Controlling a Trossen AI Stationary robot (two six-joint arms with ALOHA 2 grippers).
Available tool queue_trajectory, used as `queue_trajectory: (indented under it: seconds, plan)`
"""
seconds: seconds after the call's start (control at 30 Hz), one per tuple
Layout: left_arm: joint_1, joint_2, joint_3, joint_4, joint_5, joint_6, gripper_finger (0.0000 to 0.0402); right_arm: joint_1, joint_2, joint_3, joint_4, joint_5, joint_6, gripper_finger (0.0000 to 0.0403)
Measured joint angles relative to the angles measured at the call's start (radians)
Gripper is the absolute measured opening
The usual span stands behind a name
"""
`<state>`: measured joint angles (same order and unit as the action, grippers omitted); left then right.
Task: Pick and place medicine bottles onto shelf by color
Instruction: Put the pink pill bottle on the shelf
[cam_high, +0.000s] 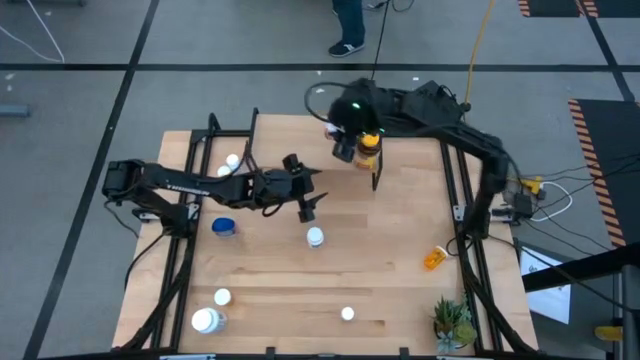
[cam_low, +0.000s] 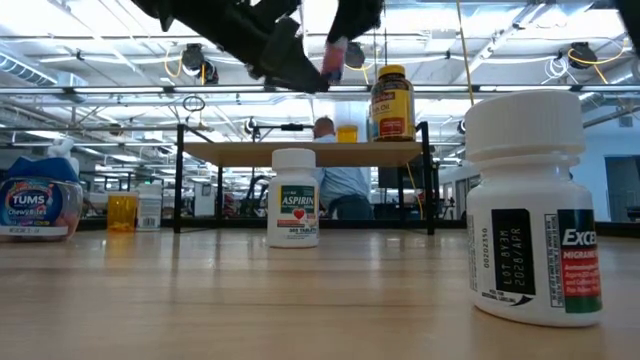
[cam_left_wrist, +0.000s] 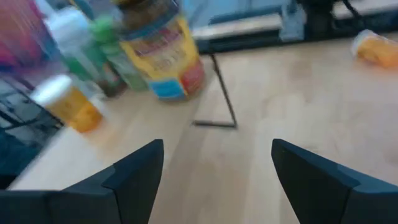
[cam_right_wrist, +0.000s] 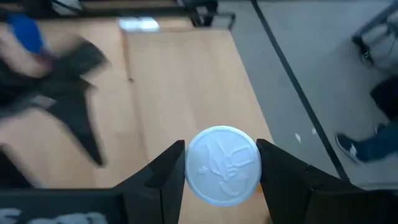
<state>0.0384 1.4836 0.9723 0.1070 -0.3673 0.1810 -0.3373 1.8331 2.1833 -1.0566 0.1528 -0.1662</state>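
The shelf (cam_low: 300, 153) stands at the table's far side. On it are a big amber bottle with a yellow lid (cam_low: 392, 100) (cam_high: 369, 150) and a small orange one (cam_low: 347, 132). My right gripper (cam_high: 345, 148) hangs above the shelf, shut on a white-capped bottle (cam_right_wrist: 222, 165). My left gripper (cam_high: 313, 193) is open and empty over the table's middle, facing the shelf. A white aspirin bottle (cam_high: 315, 237) (cam_low: 293, 197) stands upright on the table just near of it. The left wrist view is blurred; it shows the amber bottle (cam_left_wrist: 163, 57), an orange one (cam_left_wrist: 69, 104) and a green one (cam_left_wrist: 93, 50). My right gripper pinches the bottle by the rim of its round white cap (cam_right_wrist: 193, 163), one finger on each side. The fingers point down from above. A sliver of something orange shows behind the cap. The bottle hangs upright, lifted above the shelf board.
A blue jar (cam_high: 225, 227) stands left of centre. White bottles stand at the far left (cam_high: 232, 160) and near left (cam_high: 207, 320), and another near the front (cam_high: 347, 314) (cam_low: 530, 210). An orange bottle (cam_high: 435, 258) lies at the right. A potted plant (cam_high: 452, 322) stands in the near right corner.
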Motion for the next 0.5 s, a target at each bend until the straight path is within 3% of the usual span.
queue_trajectory:
  seconds: [0.23,0.5]
  plan:
    - [0.008,-0.104,0.000,-0.158,-0.024,-0.031,0.0303,-0.086,0.150,0.034,-0.072,-0.020,-0.015,0.0161]
    - [0.008,-0.145,-0.002,-0.249,-0.029,-0.049,0.0303,-0.137,0.195,0.034,-0.086,-0.080,0.000,0.0161]
